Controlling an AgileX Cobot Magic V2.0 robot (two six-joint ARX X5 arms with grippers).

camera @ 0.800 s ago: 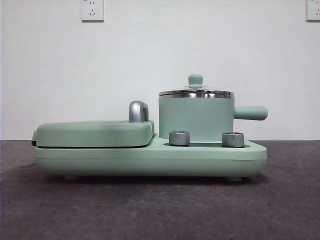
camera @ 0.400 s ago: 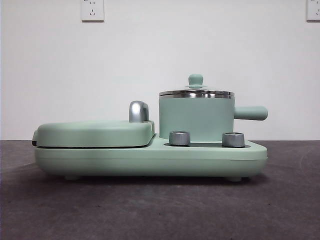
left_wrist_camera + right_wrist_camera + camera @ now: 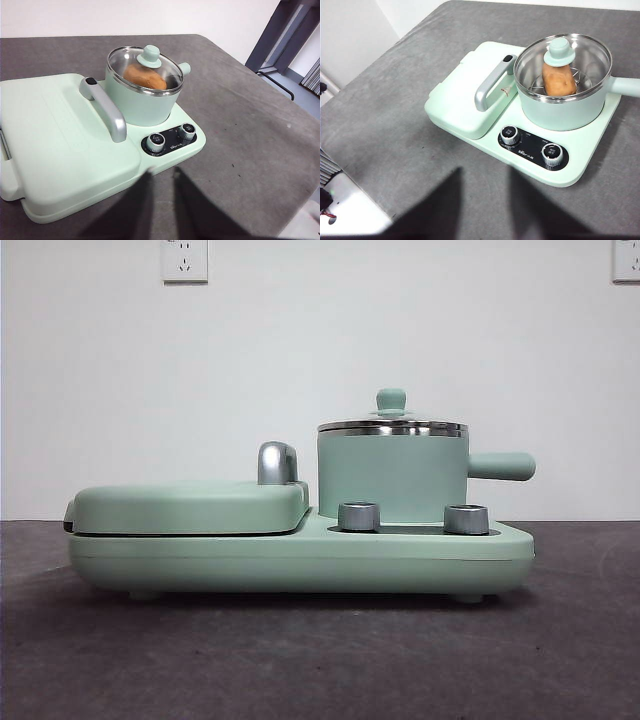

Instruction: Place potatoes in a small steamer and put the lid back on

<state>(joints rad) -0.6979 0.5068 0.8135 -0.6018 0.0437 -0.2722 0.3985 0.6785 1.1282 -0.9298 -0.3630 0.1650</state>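
- Small steamer (image 3: pixel 392 477) stands on the round end of the mint-green cooker base (image 3: pixel 300 555), beside the flat griddle cover (image 3: pixel 190 505) with its chrome handle (image 3: pixel 277 462).
- Potato (image 3: pixel 558 79) lies inside the steamer on a wire rack, seen through the glass.
- Lid (image 3: pixel 145 70) sits level on the steamer rim, knob up.
- Left gripper (image 3: pixel 161 187) hangs above the table, well apart from the steamer; jaws slightly parted, empty.
- Right gripper (image 3: pixel 485 187) likewise clear of the steamer; jaws spread, empty.
- Judgement: both steps look complete; nothing left but to retire the arms.
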